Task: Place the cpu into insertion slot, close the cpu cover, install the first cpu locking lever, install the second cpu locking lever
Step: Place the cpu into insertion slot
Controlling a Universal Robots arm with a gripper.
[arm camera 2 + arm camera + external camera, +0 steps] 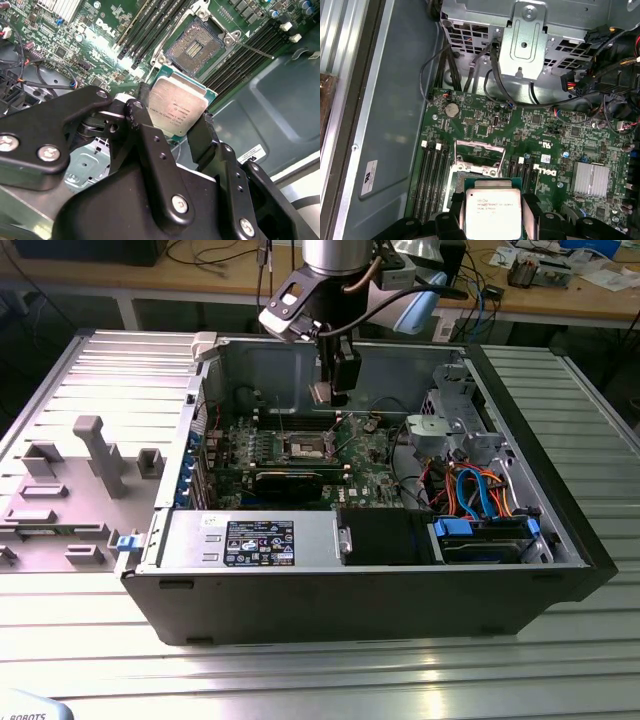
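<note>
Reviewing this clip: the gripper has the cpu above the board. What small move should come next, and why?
Probably a short sideways shift to bring the cpu squarely over the insertion slot. The gripper is shut on the cpu and holds it above the board. In the second wrist view the slot lies open, its contacts bare, and apart from the chip rather than under it.

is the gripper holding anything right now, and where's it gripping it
The gripper holds the cpu, clamped by two opposite side edges, with its grey metal top left bare.
</note>
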